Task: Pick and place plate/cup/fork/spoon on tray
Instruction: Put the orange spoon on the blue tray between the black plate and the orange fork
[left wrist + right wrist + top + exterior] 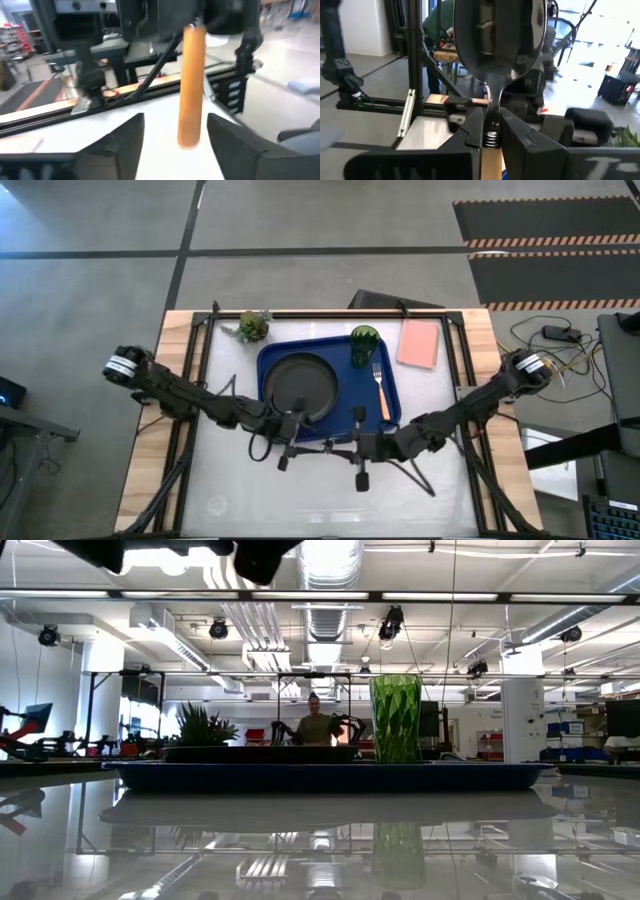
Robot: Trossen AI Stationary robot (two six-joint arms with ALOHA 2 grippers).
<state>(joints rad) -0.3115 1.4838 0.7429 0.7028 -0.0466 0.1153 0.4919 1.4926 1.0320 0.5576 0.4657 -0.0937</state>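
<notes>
The dark blue tray (330,415) carries the black plate (300,383), the green cup (364,345) at its far right corner and the fork (380,392) along its right side. My right gripper (345,446) hovers over the tray's near edge, shut on the spoon (497,40), whose bowl is up and whose orange handle (192,85) hangs down. My left gripper (300,430) faces it from the table's left and is open. Its fingers (125,145) stand on either side of the handle's lower end without touching it. My right gripper pinches the spoon's thin metal neck (491,107) between its two fingers, just above where the neck meets the orange handle. The fingers come about level from the table's right and lie across the spoon. The spoon stands upright, lifted clear of tray and table.
A small green plant (252,326) stands at the table's far left, and a pink flat rectangle (418,343) lies right of the tray. In the low view both grippers show only as dark shapes at the top edge (260,555). A person (315,726) sits in the room behind.
</notes>
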